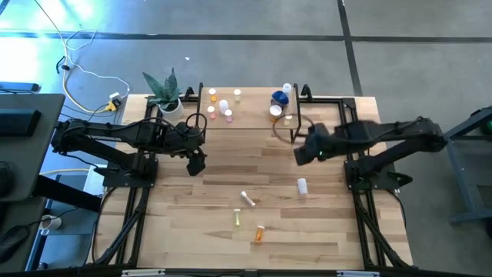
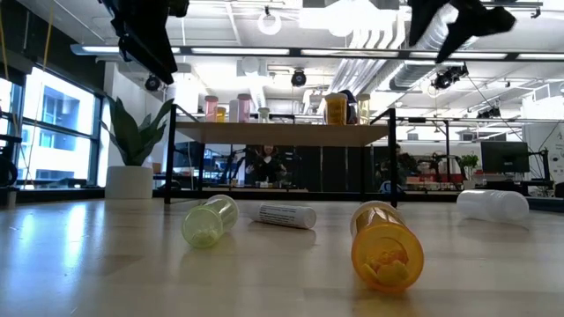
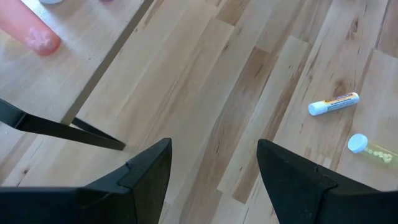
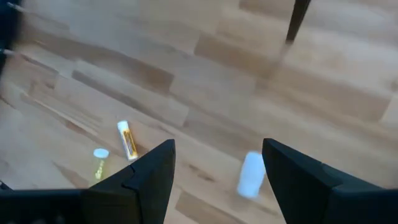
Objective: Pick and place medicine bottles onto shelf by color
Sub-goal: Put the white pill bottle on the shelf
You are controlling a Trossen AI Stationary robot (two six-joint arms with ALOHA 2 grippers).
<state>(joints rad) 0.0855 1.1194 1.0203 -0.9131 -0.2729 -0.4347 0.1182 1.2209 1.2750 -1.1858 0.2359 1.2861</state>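
- The shelf (image 1: 250, 115) stands at the desk's far edge and already carries sorted medicine bottles (image 1: 224, 106): pale and pink ones toward one end, blue and orange toward the other.
- Four bottles lie loose: a white one (image 1: 302, 185), a labelled tube (image 1: 247, 199), a yellow-green one (image 1: 237, 220) and an orange one (image 1: 260, 233) toward the near edge.
- The left end effector (image 1: 197, 163) and right end effector (image 1: 301, 156) hang spread and empty before the shelf, likely between trips.
- A potted plant (image 1: 165, 94) crowds the shelf's end; the shelf's thin legs could also snag an arm.
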